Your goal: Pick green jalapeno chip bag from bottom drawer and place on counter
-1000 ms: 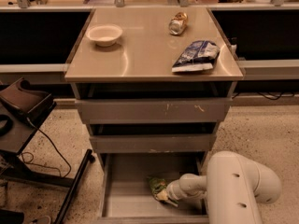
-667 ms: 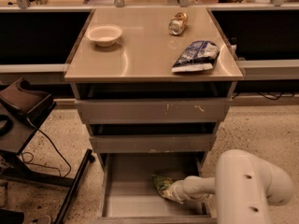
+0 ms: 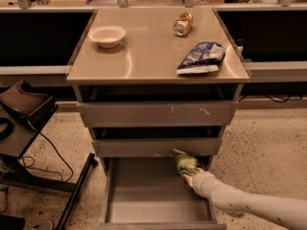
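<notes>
The green jalapeno chip bag (image 3: 184, 162) hangs in my gripper (image 3: 188, 170), lifted above the open bottom drawer (image 3: 158, 198) near its back right corner, just under the front of the middle drawer (image 3: 156, 146). The gripper is shut on the bag's lower end, and my white arm (image 3: 249, 204) reaches in from the lower right. The tan counter (image 3: 153, 56) tops the cabinet above.
On the counter are a white bowl (image 3: 107, 35), a tipped can (image 3: 183, 24) and a blue-and-white chip bag (image 3: 201, 58). The top drawer (image 3: 158, 113) sticks out slightly. A dark side table (image 3: 21, 114) with cables stands at the left.
The gripper has risen from the drawer floor with the green bag in it, moving up and back toward the middle drawer's front. The arm's hand end has moved higher in view.
</notes>
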